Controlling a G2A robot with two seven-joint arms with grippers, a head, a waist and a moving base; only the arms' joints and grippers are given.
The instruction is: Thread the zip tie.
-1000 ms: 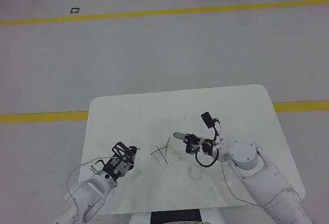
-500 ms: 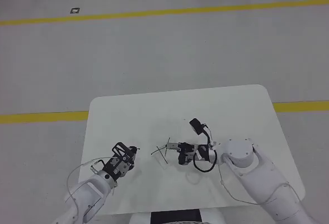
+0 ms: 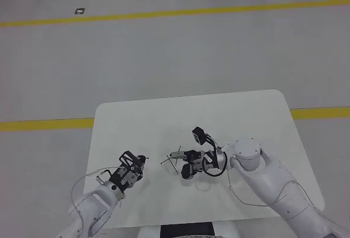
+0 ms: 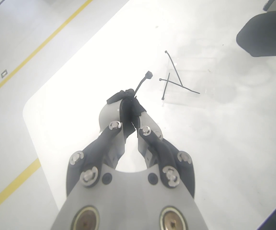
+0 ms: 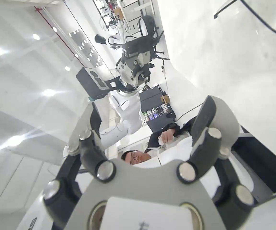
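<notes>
**A:** So, where was the zip tie (image 4: 141, 83) at that moment?

**B:** It was pinched in the left gripper (image 4: 129, 100). The two dark fingers (image 4: 138, 107) were pressed together on the black strap, and the tie's square head stuck out past the tips.

**A:** And where was that arm?

**B:** From above, it was over the near left part of the white table (image 3: 139, 119), close to the robot's own edge.

**A:** What about the right gripper (image 5: 147, 113)?

**B:** That one was released. Its own wrist view showed the fingers (image 5: 206, 118) spread wide, with nothing between them. It was turned on its side, so its camera looked along the tabletop rather than down at it.

**A:** Was it near anything?

**B:** Yes. Seen from the top, it was near the table's middle, just beside the loose ties (image 4: 174, 80) and on their right.

**A:** How many loose ones were there?

**B:** Three, as far as I could count. They were thin and black, lying flat and crossing one another. They lay between the two grippers, apart from the tie the left one held.

**A:** Did the right gripper touch them?

**B:** I couldn't tell. From above, the fingertips and the nearest strap sat too close together to separate.
</notes>
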